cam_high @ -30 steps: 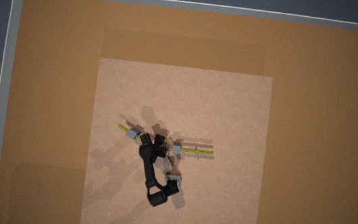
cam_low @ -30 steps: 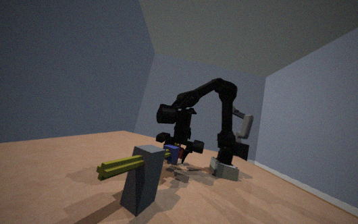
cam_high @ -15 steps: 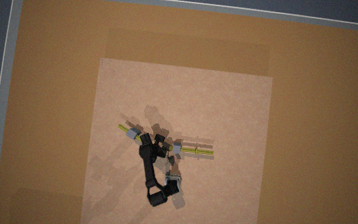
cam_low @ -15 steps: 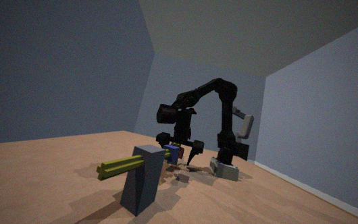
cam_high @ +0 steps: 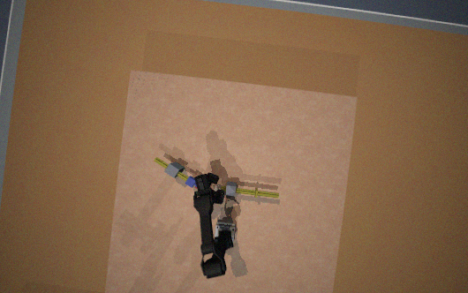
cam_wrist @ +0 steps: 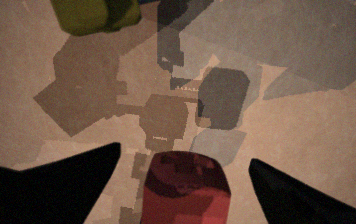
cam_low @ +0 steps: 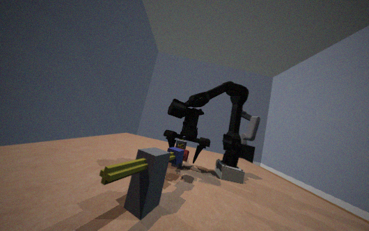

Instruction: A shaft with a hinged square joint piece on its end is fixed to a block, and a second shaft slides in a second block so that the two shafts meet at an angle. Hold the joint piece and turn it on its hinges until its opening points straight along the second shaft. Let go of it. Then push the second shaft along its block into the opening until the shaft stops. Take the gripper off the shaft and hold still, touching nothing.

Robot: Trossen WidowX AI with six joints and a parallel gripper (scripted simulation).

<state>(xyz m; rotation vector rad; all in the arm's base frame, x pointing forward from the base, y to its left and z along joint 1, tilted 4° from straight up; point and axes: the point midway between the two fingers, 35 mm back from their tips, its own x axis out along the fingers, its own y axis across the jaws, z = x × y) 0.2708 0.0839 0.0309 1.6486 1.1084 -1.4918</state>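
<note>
The red joint piece (cam_low: 186, 154) (cam_wrist: 187, 192) sits low between the two fingers of the claw (cam_high: 215, 187) (cam_low: 182, 156) (cam_wrist: 185, 156), with a gap on each side in the wrist view. The claw is spread wide and pinches nothing. From above, it hides most of the red piece.

The red piece's dark end looks up the wrist view, and the yellow tip of the second shaft (cam_high: 267, 194) (cam_low: 180, 146) (cam_wrist: 95, 15) shows at the top left. I can't tell if they line up just right.

A blue piece (cam_high: 191, 182) (cam_low: 177, 154) is beside the red one, on the end of the first yellow shaft (cam_high: 160, 161) (cam_low: 123, 169). That shaft goes slantwise through a gray block (cam_high: 174, 169) (cam_low: 150, 181). The second shaft goes through another gray block (cam_high: 231, 189), has a little crossbar, and points at the claw's side.

The claw and black arm (cam_high: 206, 225) (cam_low: 237, 115) are over the space between the blocks, above the counter (cam_high: 287, 141) (cam_low: 278, 205).
</note>
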